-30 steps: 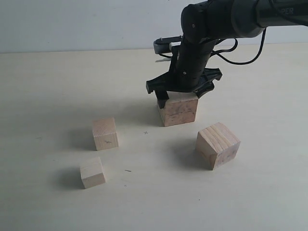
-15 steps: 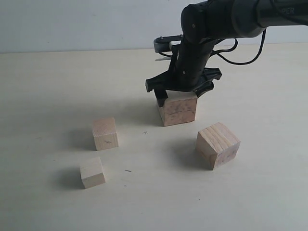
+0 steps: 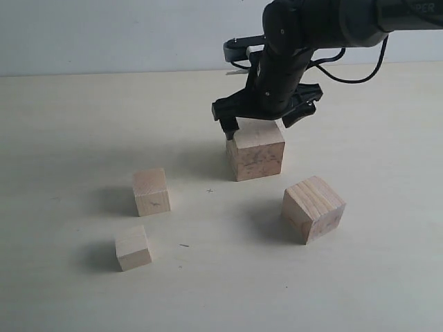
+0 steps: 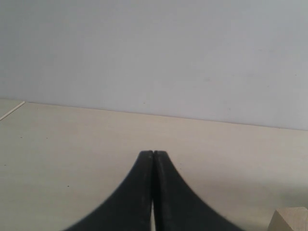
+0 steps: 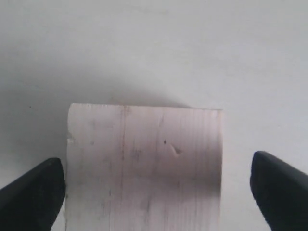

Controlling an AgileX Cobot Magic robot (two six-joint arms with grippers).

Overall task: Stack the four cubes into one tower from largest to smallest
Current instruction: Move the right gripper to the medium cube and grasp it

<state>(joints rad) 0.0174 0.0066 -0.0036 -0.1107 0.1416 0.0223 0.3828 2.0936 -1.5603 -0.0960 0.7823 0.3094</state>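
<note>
Light: soft, even, fairly bright, from the right in the exterior view.
Shadows: diffuse, left of the cubes (image 3: 151, 192) on the table (image 3: 69, 124).
Right wrist view: washed out, pinkish cast on the largest cube (image 5: 144, 163); right gripper (image 5: 156, 190) fingertips (image 5: 33, 192) blurred.
Left wrist view: duller; left gripper (image 4: 153, 192) a featureless black shape.

Glossy black arm (image 3: 315, 24), looping cable (image 3: 354, 81)

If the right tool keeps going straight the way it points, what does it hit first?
The largest cube, directly beneath the open right tool. Its fingers stand wide of the cube's sides, so they'd probably pass alongside toward the table; depth is unclear.
</note>
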